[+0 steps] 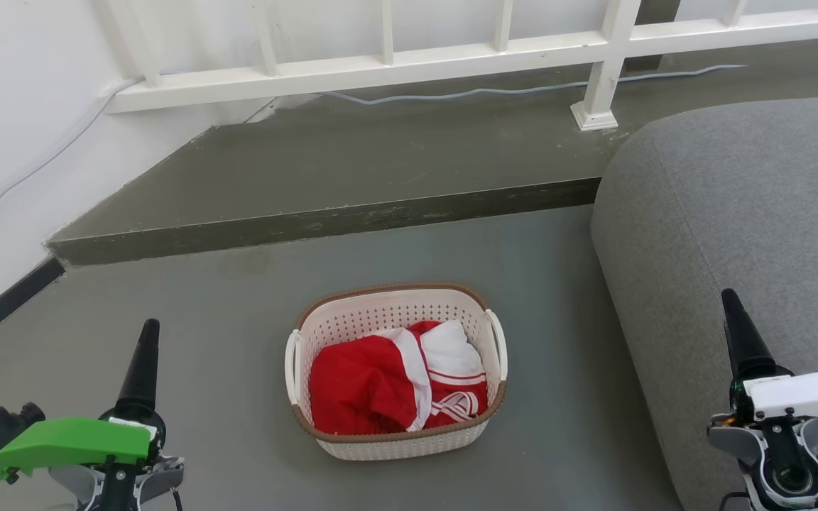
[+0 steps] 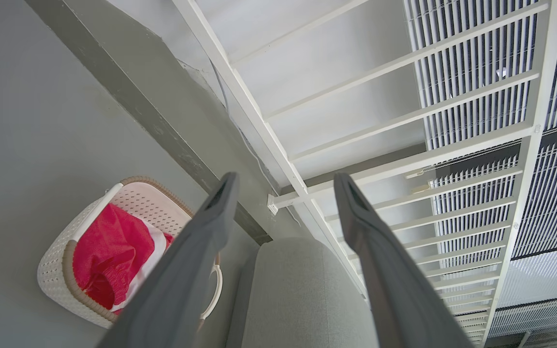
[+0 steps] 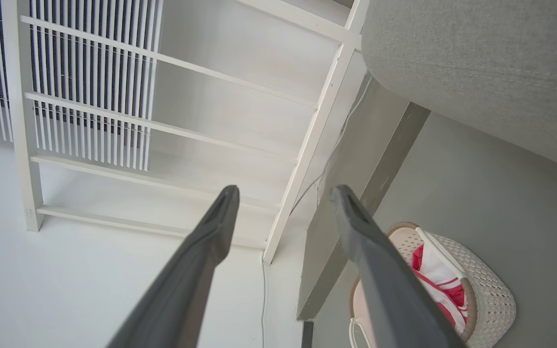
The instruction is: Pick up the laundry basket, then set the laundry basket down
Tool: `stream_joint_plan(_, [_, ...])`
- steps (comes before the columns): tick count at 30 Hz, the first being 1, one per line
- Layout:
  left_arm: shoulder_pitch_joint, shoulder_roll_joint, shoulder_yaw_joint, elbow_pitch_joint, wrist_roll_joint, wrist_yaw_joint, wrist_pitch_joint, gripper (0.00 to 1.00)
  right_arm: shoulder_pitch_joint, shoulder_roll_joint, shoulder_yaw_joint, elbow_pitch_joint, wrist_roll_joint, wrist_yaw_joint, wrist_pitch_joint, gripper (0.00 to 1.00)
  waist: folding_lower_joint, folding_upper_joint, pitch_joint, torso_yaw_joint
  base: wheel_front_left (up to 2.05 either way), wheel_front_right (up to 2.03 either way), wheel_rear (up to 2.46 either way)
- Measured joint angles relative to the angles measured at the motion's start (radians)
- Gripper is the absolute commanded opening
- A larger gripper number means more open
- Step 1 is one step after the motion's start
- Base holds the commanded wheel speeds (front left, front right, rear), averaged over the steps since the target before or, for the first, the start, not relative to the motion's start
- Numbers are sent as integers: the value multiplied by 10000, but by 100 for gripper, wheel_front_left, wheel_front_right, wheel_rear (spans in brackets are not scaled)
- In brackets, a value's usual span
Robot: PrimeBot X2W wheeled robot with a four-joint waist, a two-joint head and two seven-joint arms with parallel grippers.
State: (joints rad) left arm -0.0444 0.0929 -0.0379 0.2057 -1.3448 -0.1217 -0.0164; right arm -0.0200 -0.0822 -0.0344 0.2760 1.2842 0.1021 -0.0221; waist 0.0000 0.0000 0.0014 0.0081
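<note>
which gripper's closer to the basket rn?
Left, judging by the head view. Left gripper hovers left of the basket, not touching; right gripper is farther off on its right, by the sofa.

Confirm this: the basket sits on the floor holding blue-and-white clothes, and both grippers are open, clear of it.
Not quite. The clothes in the basket are red and white, not blue and white; the head view shows it. The rest holds: the basket sits on the floor, and the left gripper and right gripper are open, clear of it.
</note>
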Motion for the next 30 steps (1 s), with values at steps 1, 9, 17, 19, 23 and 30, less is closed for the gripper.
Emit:
stream_joint_plan(1, [0, 0, 0, 0, 0, 0, 0, 100, 0, 0, 0, 0, 0, 0, 0, 100, 0, 0, 0, 0, 0, 0, 0])
stream_joint_plan(9, [-65, 242, -336, -151, 1177, 0, -228, 100, -155, -328, 458, -159, -1455, -341, -224, 100, 0, 0, -3, 18, 0, 0, 0])
stream_joint_plan(17, [-161, 497, -708, -257, 2522, 140, -525, 100, -240, -508, 819, -403, -2796, -617, -493, 100, 0, 0, -8, 31, 0, 0, 0])
stream_joint_plan(19, [-165, 531, -803, -274, 2800, 207, -583, 100, -250, -543, 905, -449, -3170, -784, -560, 100, 0, 0, -10, 36, 0, 0, 0])
stream_joint_plan(23, [-172, 591, -1011, -339, 3461, 353, -731, 100, -287, -625, 1099, -533, -3793, -880, -671, 100, 0, 0, -15, 48, 0, 0, 0])
stream_joint_plan(30, [-174, 775, -1335, -529, 4675, 619, -918, 100, -286, -757, 1421, -617, -4911, -1135, -863, 100, 0, 0, -24, 77, 0, 0, 0])
